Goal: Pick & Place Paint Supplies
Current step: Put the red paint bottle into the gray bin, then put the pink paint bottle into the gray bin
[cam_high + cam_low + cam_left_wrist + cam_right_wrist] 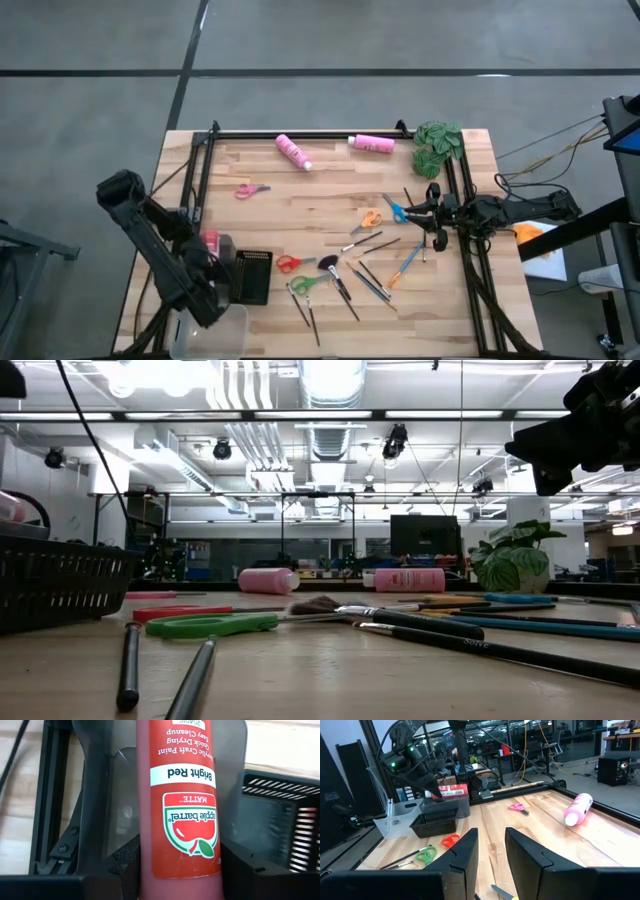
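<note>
The Bright Red acrylic paint bottle [182,800] sits clamped between the fingers of the left end effector [213,262], label up in the left wrist view, which reads "apple barrel" and "matte". In the high view the bottle [210,241] shows as a red patch near the counter's front left corner, just beside the black mesh basket [254,276] and beyond a clear plastic bin [222,335] at the front edge. The right wrist view shows the same bottle [451,791] held above the grey bin beside the basket.

Two pink paint bottles lie on their sides near the counter's far edge: one [293,151] angled near the middle, the other [373,143] further right. Pink-handled scissors [251,189] lie left of centre. Toward the front middle are red-handled scissors [288,263] and green-handled scissors [305,284], close to the basket. Orange-handled scissors [370,218] and blue-handled scissors [394,210] lie right of centre. Thin brushes are scattered over the front right part of the wooden counter [300,220], among them a blue-handled brush [408,260] and a dark-handled brush [343,290].

The right end effector [437,222] hangs over the counter's right side, near the blue-handled scissors, its fingers [465,851] set a narrow gap apart with nothing between them. A green leafy plant [438,145] stands at the far right corner.
</note>
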### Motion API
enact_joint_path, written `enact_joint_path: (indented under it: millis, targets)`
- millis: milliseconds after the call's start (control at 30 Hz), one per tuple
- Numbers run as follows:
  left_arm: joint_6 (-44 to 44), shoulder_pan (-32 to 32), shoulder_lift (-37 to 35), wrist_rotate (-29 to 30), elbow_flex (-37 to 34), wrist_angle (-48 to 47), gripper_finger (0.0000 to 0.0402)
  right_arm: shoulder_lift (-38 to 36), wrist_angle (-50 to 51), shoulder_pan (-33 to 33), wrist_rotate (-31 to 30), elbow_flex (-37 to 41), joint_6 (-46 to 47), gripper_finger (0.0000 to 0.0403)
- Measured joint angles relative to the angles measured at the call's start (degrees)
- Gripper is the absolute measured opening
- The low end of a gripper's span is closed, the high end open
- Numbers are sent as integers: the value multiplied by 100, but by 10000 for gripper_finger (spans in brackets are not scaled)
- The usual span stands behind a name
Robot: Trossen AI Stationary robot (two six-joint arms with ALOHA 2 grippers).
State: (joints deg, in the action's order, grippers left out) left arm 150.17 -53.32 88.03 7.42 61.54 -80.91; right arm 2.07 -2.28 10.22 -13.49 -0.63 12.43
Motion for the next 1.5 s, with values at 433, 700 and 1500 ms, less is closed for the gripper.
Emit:
enact_joint_path:
  millis: [433, 700, 1500]
  targets:
    - [-474, 0, 1001, -151, -4, 497, 195, 0, 0, 0, -1, 1, 0, 95]
    - [-472, 0, 999, -65, -4, 558, 196, 0, 0, 1, 1, 1, 0, 95]
    - [-490, 0, 796, 79, 50, 416, 295, 0, 0, 2, 0, 0, 0, 95]
